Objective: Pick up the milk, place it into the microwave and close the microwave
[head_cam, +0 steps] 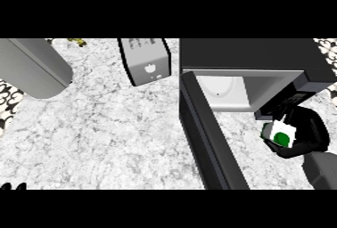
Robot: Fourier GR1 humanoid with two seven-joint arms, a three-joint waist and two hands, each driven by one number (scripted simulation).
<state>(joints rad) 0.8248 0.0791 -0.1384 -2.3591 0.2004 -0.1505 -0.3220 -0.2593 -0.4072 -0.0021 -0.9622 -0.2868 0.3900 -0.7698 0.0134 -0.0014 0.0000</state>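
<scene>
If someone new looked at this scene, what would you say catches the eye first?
The black microwave at upper right, with its door swung wide toward the viewer and the pale inside showing. Just right of the opening, the right hand curls round the milk, a white carton with a green spot. The left hand barely shows at the lower left edge.

Milk carton (281,135): white with a green round mark, tilted, held just in front of the open cavity. Microwave (263,55): black body, pale interior with round plate, door (207,138) swung fully open toward the viewer.
</scene>
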